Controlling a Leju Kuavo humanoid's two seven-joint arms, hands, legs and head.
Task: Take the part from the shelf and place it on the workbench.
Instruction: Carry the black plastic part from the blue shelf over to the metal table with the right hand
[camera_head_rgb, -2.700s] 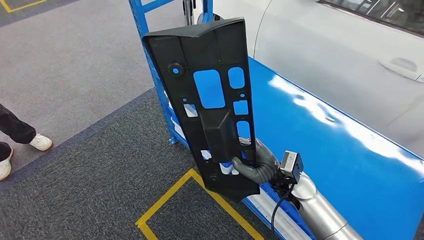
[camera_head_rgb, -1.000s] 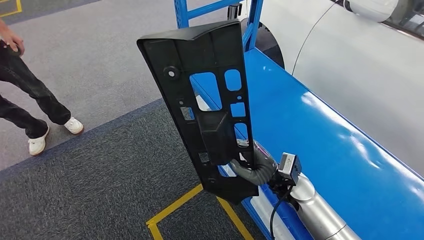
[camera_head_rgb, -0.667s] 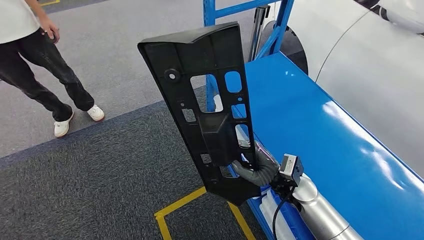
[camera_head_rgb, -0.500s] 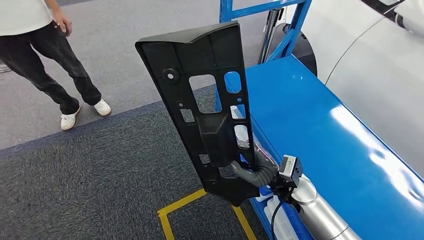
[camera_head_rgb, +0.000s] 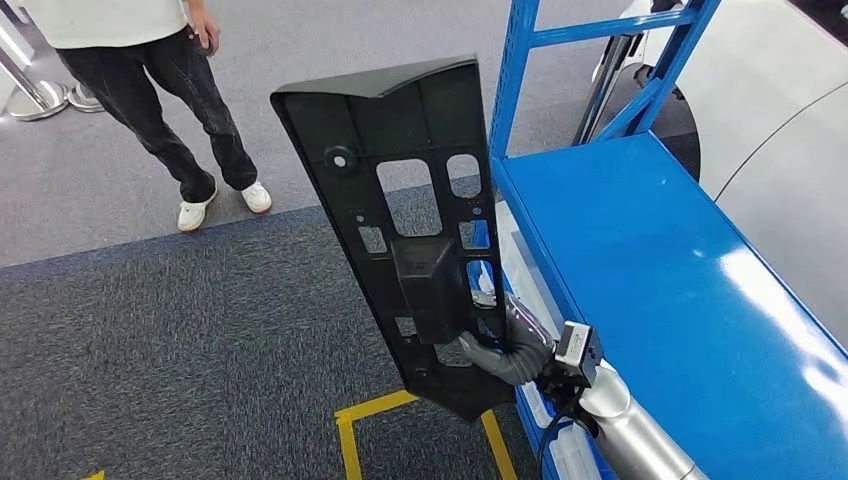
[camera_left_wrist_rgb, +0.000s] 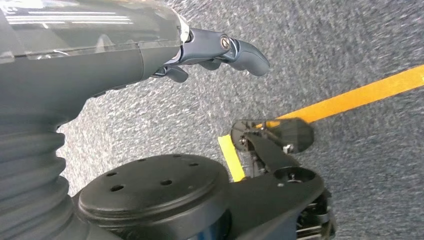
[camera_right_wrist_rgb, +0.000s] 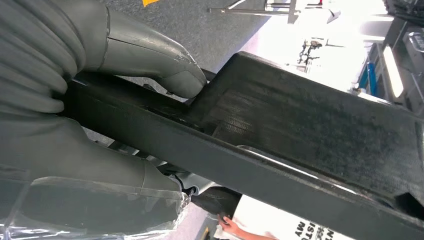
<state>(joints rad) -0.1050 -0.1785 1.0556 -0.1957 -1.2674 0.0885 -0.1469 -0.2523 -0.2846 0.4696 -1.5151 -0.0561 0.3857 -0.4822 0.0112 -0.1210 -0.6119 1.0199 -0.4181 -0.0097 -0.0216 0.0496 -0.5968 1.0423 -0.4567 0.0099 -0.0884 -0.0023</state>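
The part is a long black plastic panel (camera_head_rgb: 400, 210) with several cut-outs, held upright in the head view. My right hand (camera_head_rgb: 508, 345) grips its lower end, thumb across the near face. Up close in the right wrist view, the thumb (camera_right_wrist_rgb: 165, 70) presses on the panel (camera_right_wrist_rgb: 300, 145). The panel stands over the carpet just left of the blue shelf top (camera_head_rgb: 680, 290). My left hand (camera_left_wrist_rgb: 150, 55) hangs over the carpet, holding nothing, its fingers a little bent.
Blue rack uprights (camera_head_rgb: 510, 90) rise behind the panel. A person (camera_head_rgb: 150, 90) in dark trousers and white shoes stands at the far left. Yellow floor tape (camera_head_rgb: 360, 430) marks the dark carpet below. A silver car body (camera_head_rgb: 790, 130) lies right of the shelf.
The camera has turned, so the whole scene slid right: the shelf shifted rightward and the person came further into view. The panel stays in my right hand's grip.
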